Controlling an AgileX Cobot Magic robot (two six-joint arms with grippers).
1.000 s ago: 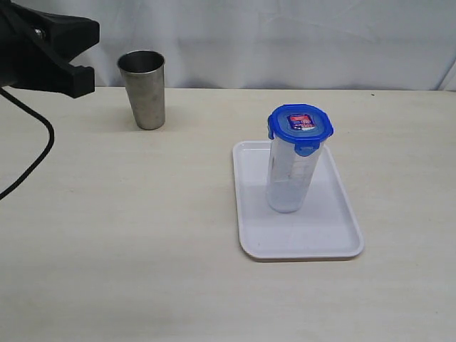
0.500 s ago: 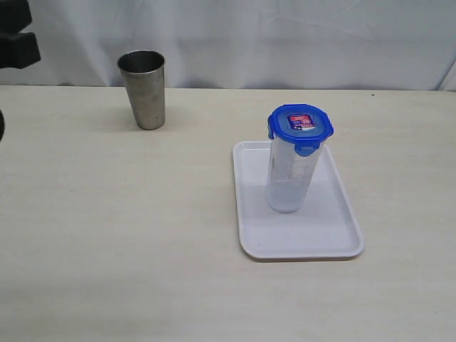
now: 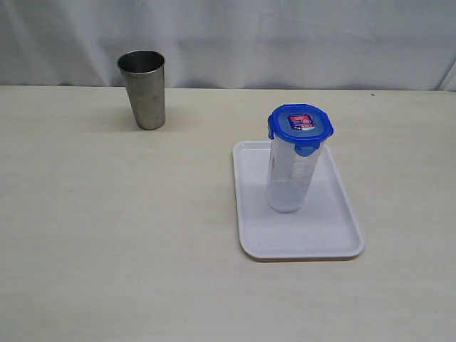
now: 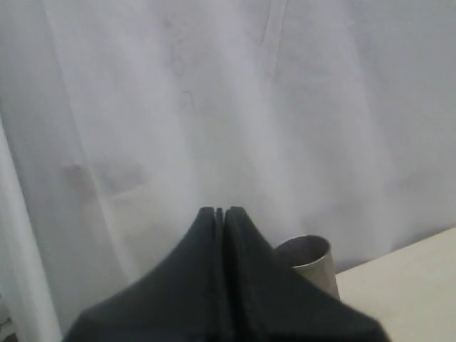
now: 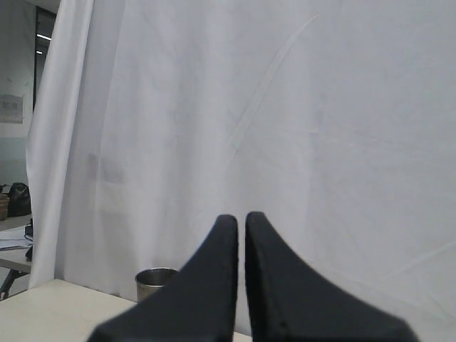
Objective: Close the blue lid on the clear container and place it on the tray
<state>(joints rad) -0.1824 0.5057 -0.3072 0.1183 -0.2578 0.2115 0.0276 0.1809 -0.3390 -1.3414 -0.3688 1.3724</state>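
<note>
On the tray (image 3: 335, 244): clear container (image 3: 287, 182) upright, blue lid (image 3: 300, 122) seated on top.
My left fingers (image 4: 206, 239): pressed together, empty, facing the curtain (image 4: 142, 107).
My right fingers (image 5: 221, 249): closed, empty; tray lies toward their side of the table (image 3: 107, 249).

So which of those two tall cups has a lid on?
The clear container standing on the white tray: a blue lid caps it. The steel cup on the table is open-topped.
</note>
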